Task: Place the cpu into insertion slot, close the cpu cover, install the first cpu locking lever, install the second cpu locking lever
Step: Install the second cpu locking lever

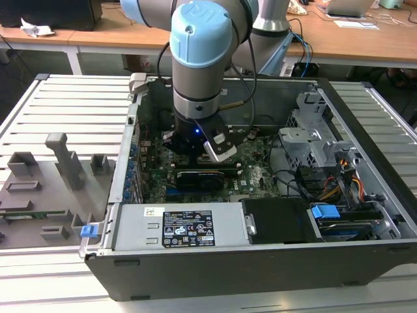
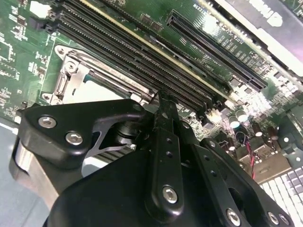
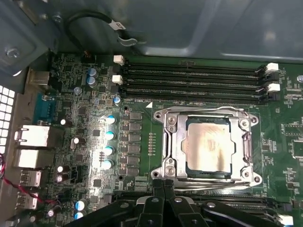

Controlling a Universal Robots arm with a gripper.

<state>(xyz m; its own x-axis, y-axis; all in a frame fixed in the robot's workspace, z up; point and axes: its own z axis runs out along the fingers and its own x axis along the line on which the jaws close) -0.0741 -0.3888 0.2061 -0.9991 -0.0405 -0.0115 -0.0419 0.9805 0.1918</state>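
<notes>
The cpu [image 3: 208, 146], a pale silver square, lies flat inside the insertion slot [image 3: 252, 178] on the green board. The cpu cover [image 3: 173, 142], a silver frame with a cut-out centre, lies down around the chip. Thin metal lever rods run along two opposite edges of the cover, each on a side with memory slots. My gripper [image 3: 163, 185] is shut, its black fingertips together at the socket's edge just outside the cover. In the second wrist view the gripper [image 2: 163, 101] points down beside the socket rim [image 2: 71, 71]. What the tips touch is hidden.
Black memory slots [image 3: 194, 80] run along two opposite sides of the socket. The arm [image 1: 199, 78] reaches down into the open computer case [image 1: 130, 195]. A black card [image 1: 205, 176], power supply [image 1: 182, 228], drive cage [image 1: 313, 137] and cables surround it. Grey fixtures [image 1: 58, 163] stand at the exterior view's left.
</notes>
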